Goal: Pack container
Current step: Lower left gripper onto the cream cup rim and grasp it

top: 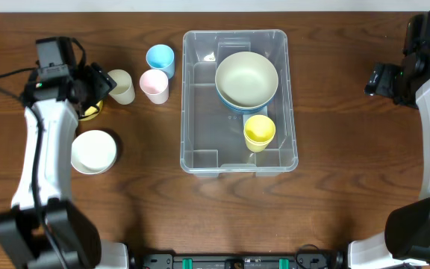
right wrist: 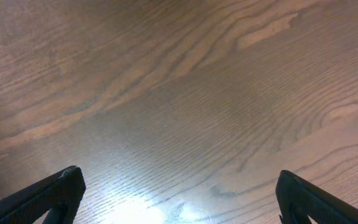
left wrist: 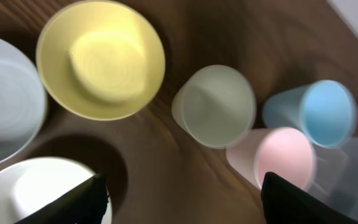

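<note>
The clear plastic container (top: 239,100) sits mid-table and holds a cream bowl (top: 246,78) stacked on a blue bowl, and a yellow cup (top: 259,132). Its corner shows in the left wrist view (left wrist: 353,168). Left of it stand a blue cup (top: 160,60) (left wrist: 321,112), a pink cup (top: 154,85) (left wrist: 278,157) and a cream cup (top: 121,86) (left wrist: 219,104). My left gripper (top: 99,82) (left wrist: 182,199) is open and empty, hovering beside the cream cup above a yellow bowl (left wrist: 101,59). My right gripper (top: 383,78) (right wrist: 179,193) is open and empty over bare wood at far right.
A white bowl (top: 94,152) (left wrist: 39,190) lies at the left, below the left gripper. A pale blue-grey bowl (left wrist: 2,99) shows at the left edge of the left wrist view. The wooden table (top: 334,187) extends to the right of the container.
</note>
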Tool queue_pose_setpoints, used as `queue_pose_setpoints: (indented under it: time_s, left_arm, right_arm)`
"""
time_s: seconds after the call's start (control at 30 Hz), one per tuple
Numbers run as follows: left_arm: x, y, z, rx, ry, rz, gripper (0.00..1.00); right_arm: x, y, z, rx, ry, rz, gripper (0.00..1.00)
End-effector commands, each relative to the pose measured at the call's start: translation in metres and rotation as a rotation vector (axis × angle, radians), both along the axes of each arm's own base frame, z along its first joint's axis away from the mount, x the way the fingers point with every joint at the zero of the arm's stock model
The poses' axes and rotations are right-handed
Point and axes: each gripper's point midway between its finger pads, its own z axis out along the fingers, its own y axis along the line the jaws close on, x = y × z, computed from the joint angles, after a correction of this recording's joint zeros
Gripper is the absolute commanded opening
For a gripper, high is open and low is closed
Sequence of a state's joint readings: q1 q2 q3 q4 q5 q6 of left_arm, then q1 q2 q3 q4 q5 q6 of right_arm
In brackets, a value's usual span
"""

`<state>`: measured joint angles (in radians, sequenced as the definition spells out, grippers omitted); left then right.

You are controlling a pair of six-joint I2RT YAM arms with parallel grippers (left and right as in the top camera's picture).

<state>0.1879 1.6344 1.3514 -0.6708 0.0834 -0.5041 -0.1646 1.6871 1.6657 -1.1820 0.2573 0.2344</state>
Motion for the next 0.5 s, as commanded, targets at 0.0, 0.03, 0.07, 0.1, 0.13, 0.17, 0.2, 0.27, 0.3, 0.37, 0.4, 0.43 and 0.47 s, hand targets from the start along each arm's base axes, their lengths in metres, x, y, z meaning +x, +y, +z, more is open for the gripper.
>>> queue_pose_setpoints:
  time_s: [0.0,0.03,0.07,0.1,0.13,0.17,0.2,0.27,0.3,0.37,0.4,0.43,0.47]
  left_arm:
    - [0.004,0.001,-0.036,-0.036,0.071,0.034,0.79]
    - [0.007,0.001,-0.045,-0.044,0.083,0.045,0.79]
    - [0.01,0.002,-0.053,-0.05,0.089,0.054,0.79]
    - [0.013,0.002,-0.058,-0.055,0.094,0.06,0.79]
    - [0.016,0.002,-0.065,-0.059,0.094,0.06,0.78]
    - [0.018,0.002,-0.068,-0.059,0.095,0.06,0.77]
    - [0.021,0.002,-0.071,-0.061,0.092,0.058,0.75]
    - [0.024,0.003,-0.074,-0.061,0.088,0.059,0.73]
    - [0.025,0.003,-0.074,-0.062,0.086,0.061,0.7]
    - [0.026,0.003,-0.074,-0.061,0.081,0.061,0.64]
    - [0.026,0.003,-0.074,-0.061,0.08,0.061,0.63]
    - [0.026,0.002,-0.074,-0.061,0.081,0.059,0.63]
    - [0.027,0.002,-0.075,-0.061,0.081,0.057,0.63]
  right_arm:
    - [0.0,-0.002,0.01,0.0,-0.034,-0.019,0.99]
    - [0.0,-0.002,0.01,0.0,-0.034,-0.019,0.99]
    - [0.0,-0.002,0.01,0.0,-0.035,-0.019,0.99]
    - [0.0,-0.002,0.01,0.0,-0.034,-0.019,0.99]
    - [0.0,-0.002,0.01,0.0,-0.035,-0.019,0.99]
    - [0.0,-0.002,0.01,0.0,-0.034,-0.019,0.99]
    - [0.0,-0.002,0.01,0.0,-0.035,-0.019,0.99]
    - [0.0,-0.002,0.01,0.0,-0.035,-0.019,0.99]
    - [0.0,-0.002,0.01,0.0,-0.034,-0.019,0.99]
    - [0.0,-0.002,0.01,0.0,-0.035,-0.019,0.99]
    - [0.0,-0.002,0.01,0.0,-0.035,-0.019,0.99]
    - [0.0,-0.002,0.01,0.0,-0.035,-0.019,0.99]
    - [0.0,-0.002,0.01,0.0,-0.035,-0.019,0.99]
